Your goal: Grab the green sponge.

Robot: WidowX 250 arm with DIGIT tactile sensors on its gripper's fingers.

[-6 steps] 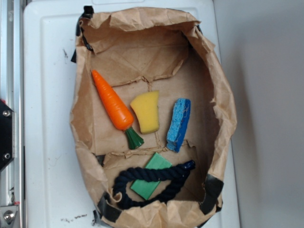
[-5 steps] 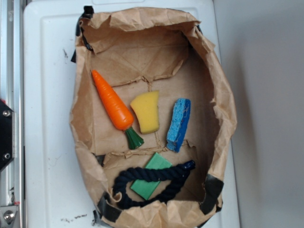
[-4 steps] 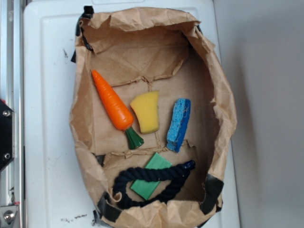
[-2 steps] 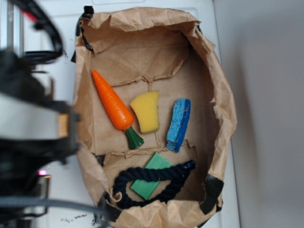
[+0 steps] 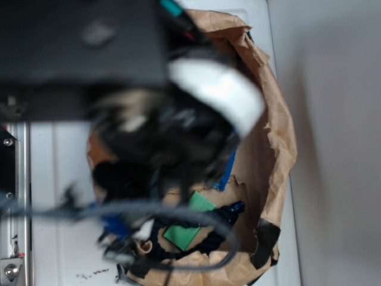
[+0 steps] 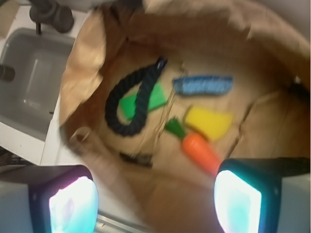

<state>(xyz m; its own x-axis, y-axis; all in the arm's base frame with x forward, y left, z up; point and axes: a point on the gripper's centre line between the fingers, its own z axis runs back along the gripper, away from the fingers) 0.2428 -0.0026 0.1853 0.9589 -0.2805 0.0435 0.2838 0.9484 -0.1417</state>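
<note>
Green sponge [image 6: 141, 100]: thin smooth flat slab under coiled rope [image 6: 127, 104].

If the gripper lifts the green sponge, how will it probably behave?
The green sponge looks thin and flat, so it is probably light and may bend a little. The dark rope lies across it, so the rope may drag or snag. The gripper, jaws wide apart, hangs well above it.

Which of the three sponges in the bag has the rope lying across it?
The green sponge: the dark rope loop lies over it. The yellow sponge and blue sponge lie clear of the rope.
</note>
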